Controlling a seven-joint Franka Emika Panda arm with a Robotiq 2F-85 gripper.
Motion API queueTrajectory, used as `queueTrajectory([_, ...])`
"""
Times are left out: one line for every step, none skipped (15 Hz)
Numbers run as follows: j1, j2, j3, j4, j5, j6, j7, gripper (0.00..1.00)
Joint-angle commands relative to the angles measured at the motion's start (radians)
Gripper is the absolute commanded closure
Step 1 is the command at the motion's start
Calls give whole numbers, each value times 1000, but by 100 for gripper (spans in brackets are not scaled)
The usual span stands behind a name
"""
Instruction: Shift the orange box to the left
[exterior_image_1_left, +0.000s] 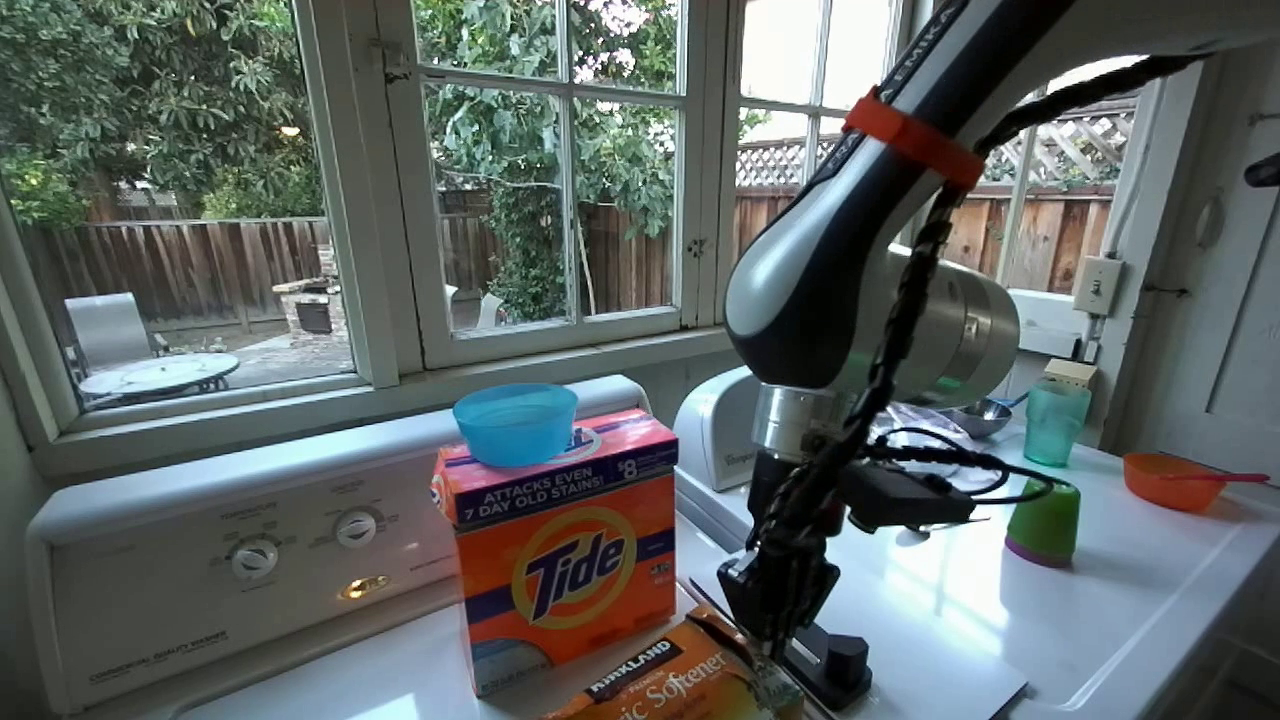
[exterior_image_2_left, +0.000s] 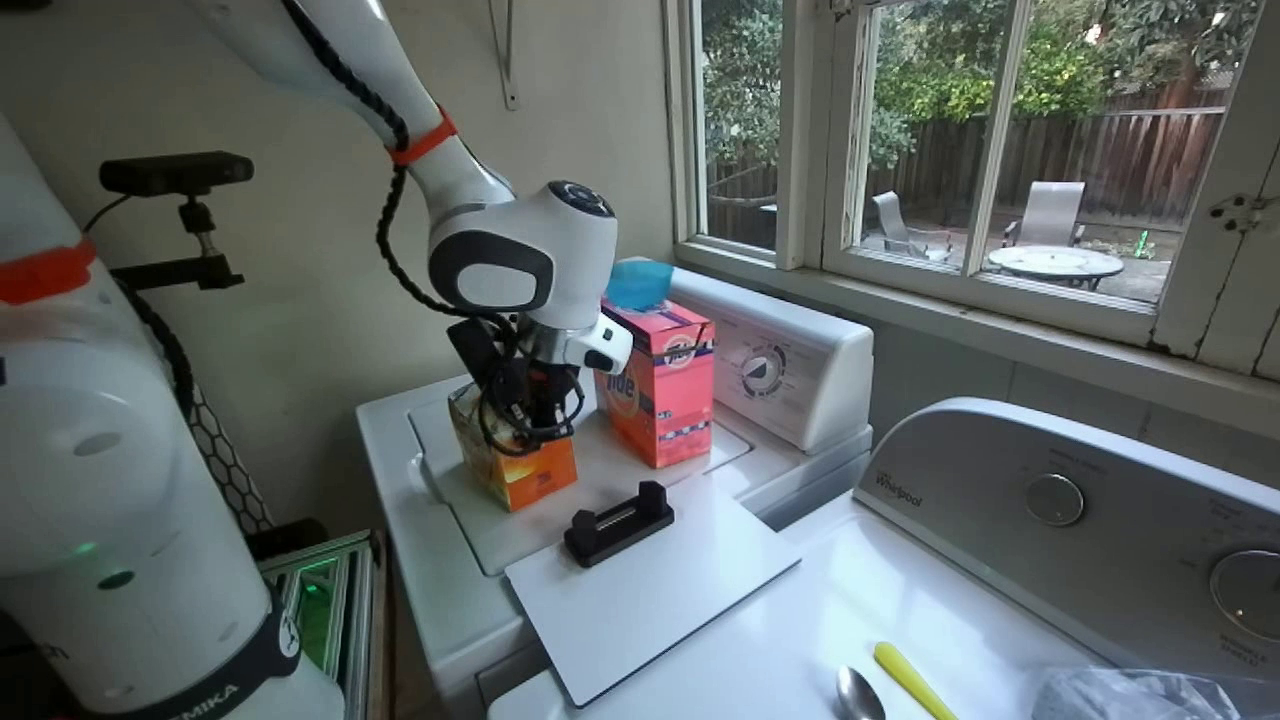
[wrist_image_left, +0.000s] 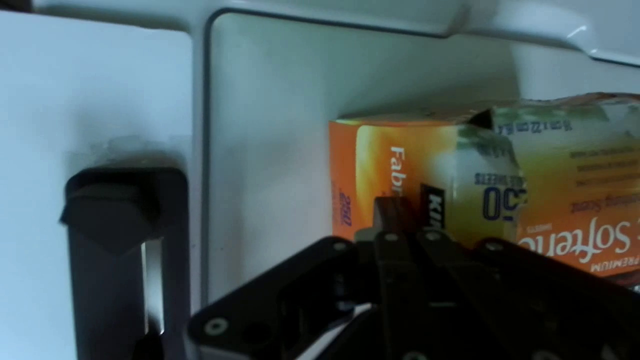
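Observation:
Beside the orange box is an upright Tide carton (exterior_image_1_left: 600, 560) on the washer top, against its control panel. It also shows in an exterior view (exterior_image_2_left: 682, 400), partly behind my arm. A blue bowl (exterior_image_1_left: 515, 425) sits on top of it. The carton does not show in the wrist view. My gripper (exterior_image_1_left: 778, 625) is low beside the carton, apart from it, at the end of the orange box, a Kirkland fabric softener box (exterior_image_1_left: 690, 675). In the wrist view the gripper's fingers (wrist_image_left: 395, 212) are together in front of that box (wrist_image_left: 565, 185). I see nothing held between them; whether they touch the box is unclear.
A black holder (exterior_image_2_left: 620, 522) stands on a white board (exterior_image_2_left: 660, 600) near my gripper. The washer's control panel (exterior_image_1_left: 300, 550) rises behind the carton. A green cup (exterior_image_1_left: 1043, 522), an orange bowl (exterior_image_1_left: 1170, 482) and a yellow-handled utensil (exterior_image_2_left: 910, 680) lie farther off.

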Motion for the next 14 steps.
queueTrajectory([2, 34, 34, 1, 253, -43, -130, 100])
queueTrajectory([-4, 38, 44, 1, 308, -55, -158, 100])
queueTrajectory([-5, 38, 52, 0, 380, -82, -196, 100])
queueTrajectory([-8, 43, 62, 0, 429, -94, -222, 100])
queueTrajectory([-7, 51, 73, 3, 491, -116, -248, 100])
queueTrajectory([-9, 59, 85, 4, 532, -126, -265, 100])
queueTrajectory([-9, 72, 95, 13, 578, -159, -284, 100])
queueTrajectory([-10, 84, 107, 17, 612, -173, -299, 100])
queueTrajectory([-9, 101, 119, 26, 648, -200, -316, 100])
queueTrajectory([-9, 112, 129, 31, 676, -219, -329, 100])
queueTrajectory([-4, 129, 144, 39, 710, -212, -347, 100])
queueTrajectory([-1, 146, 158, 48, 738, -209, -368, 100])
queueTrajectory([3, 165, 172, 61, 773, -199, -388, 100])
queueTrajectory([5, 183, 184, 72, 797, -196, -411, 100])
